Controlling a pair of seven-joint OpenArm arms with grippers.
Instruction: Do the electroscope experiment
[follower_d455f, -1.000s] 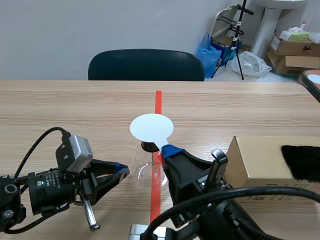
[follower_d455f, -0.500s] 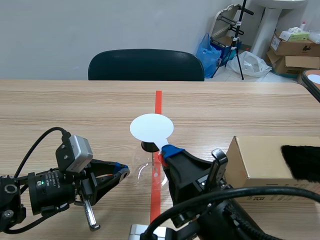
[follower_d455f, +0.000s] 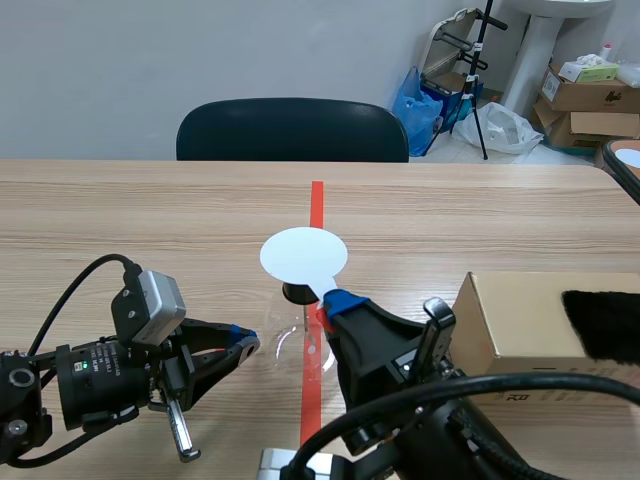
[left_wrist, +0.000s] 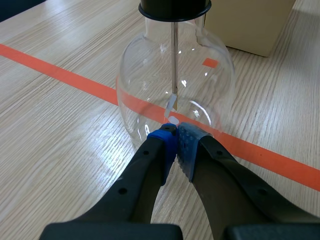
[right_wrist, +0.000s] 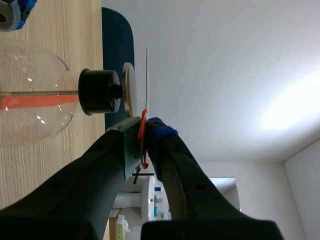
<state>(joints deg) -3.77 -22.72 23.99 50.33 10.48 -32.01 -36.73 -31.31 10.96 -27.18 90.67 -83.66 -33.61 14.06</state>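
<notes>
Your left gripper (left_wrist: 176, 137) is closed on nothing, its tips right at the foot of the glass flask (left_wrist: 145, 75). The flask stands on the tape line near the box (follower_d455f: 510, 320). Inside it a rod (left_wrist: 174, 60) hangs from the black stopper (left_wrist: 175, 7), with a pale leaf (left_wrist: 171, 104) at its end. Your right gripper (right_wrist: 142, 135) pinches the red handle (right_wrist: 142, 125) of the white disc (follower_d455f: 303, 255), just over the flask's top plate (right_wrist: 128, 95) and not touching it.

Wooden table (follower_d455f: 150, 210) bears flask (follower_d455f: 287, 340) (glass); cardboard box (follower_d455f: 510, 330).
</notes>
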